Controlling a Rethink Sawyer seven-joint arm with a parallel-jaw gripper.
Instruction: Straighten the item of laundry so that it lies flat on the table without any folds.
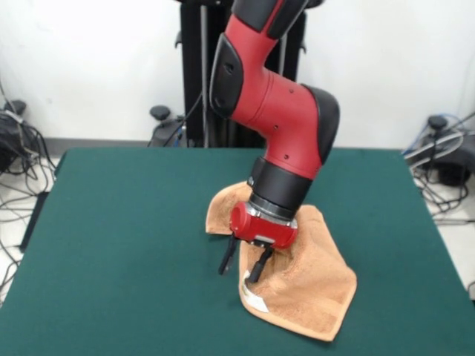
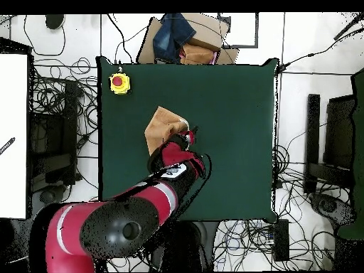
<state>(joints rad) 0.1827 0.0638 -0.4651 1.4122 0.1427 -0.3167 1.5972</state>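
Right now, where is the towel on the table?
In the front view the towel lies right of centre toward the table's near edge, under the gripper, whose open fingers meet its left edge.

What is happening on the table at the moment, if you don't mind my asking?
A red and black robot arm is working on a small tan-orange terry towel lying on the dark green felt table. Its hand is open, fingers pointing down at the towel's edge by the white label. The towel is rumpled and not yet flat.
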